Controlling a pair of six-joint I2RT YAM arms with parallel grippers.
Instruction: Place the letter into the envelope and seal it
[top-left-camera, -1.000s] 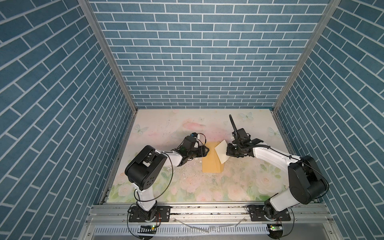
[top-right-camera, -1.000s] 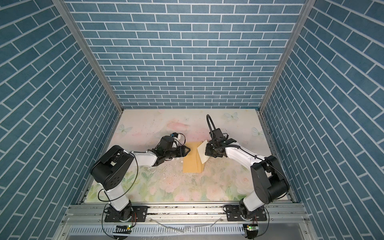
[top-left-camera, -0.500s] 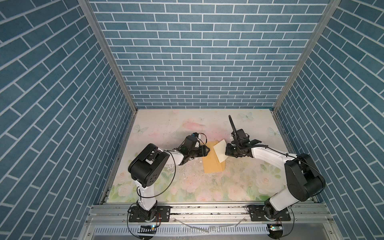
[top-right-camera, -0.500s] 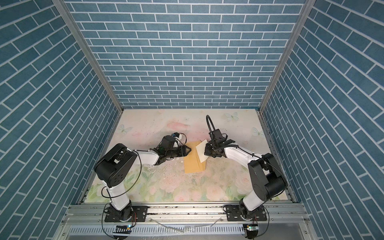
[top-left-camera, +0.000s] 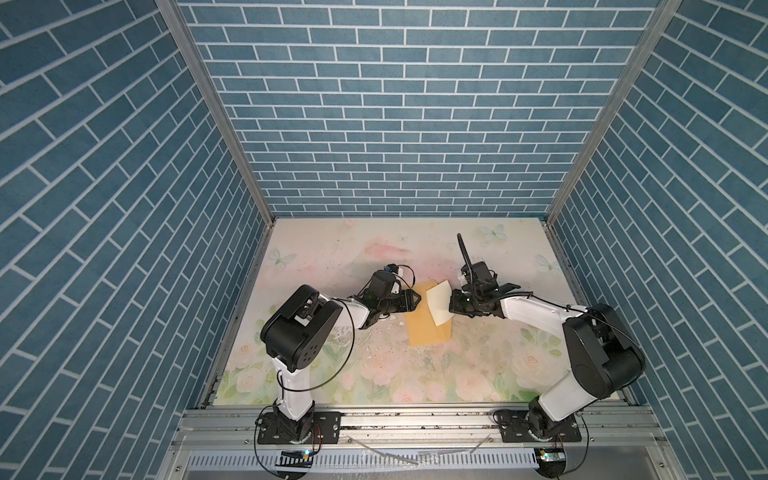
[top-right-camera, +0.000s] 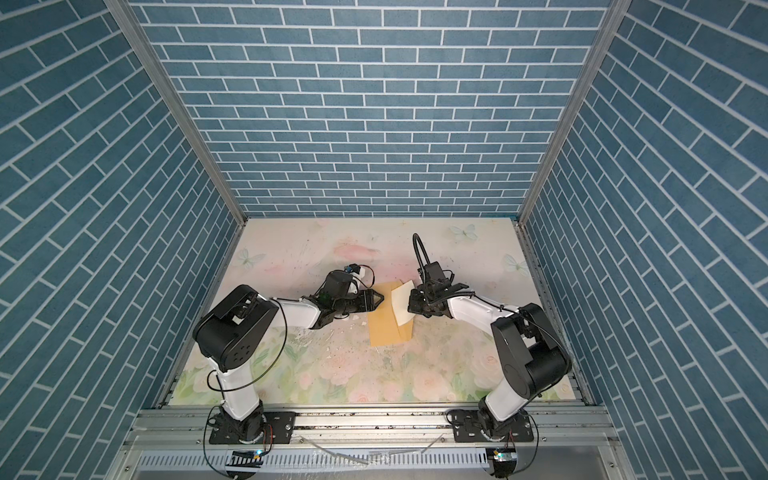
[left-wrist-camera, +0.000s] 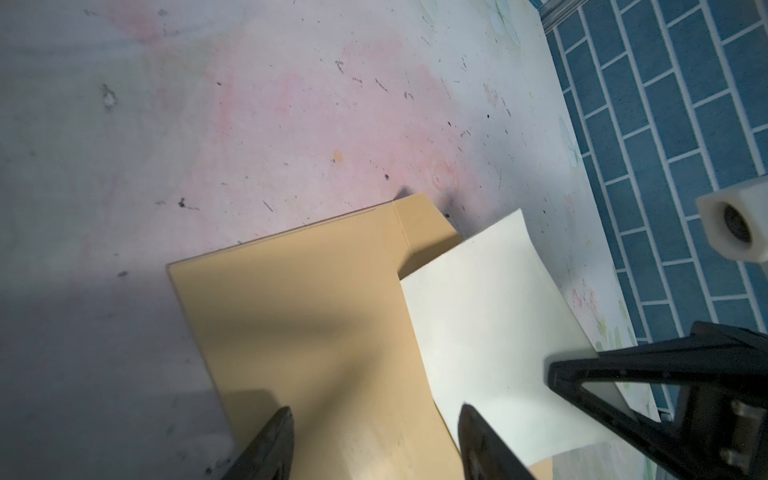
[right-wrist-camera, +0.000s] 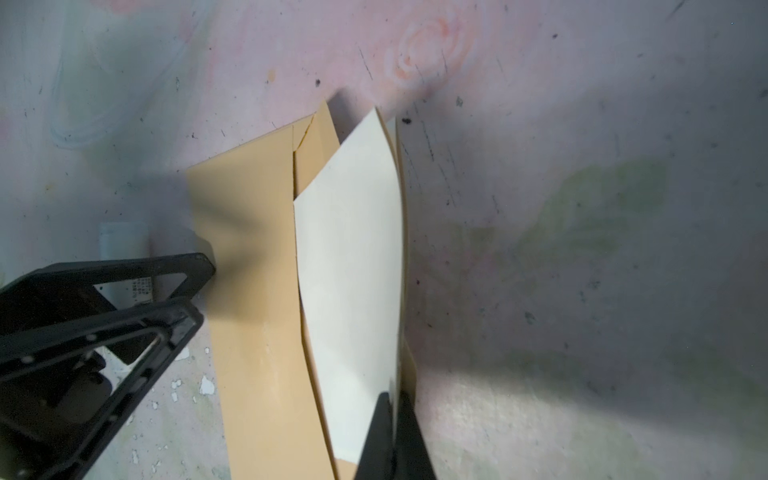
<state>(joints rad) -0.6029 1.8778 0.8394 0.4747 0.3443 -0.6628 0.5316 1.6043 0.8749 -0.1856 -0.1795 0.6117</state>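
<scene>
matt paper envelope, smooth paper letter

The letter hides the envelope's opening; its printed face is unseen.

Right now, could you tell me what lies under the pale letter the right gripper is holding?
The envelope lies flat on the table beneath the letter, which the right gripper pinches by one edge. Whether the letter's lower edge has entered the envelope is hidden.

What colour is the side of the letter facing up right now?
Plain pale cream, no print visible, on the letter; the right wrist view shows it best.
</scene>
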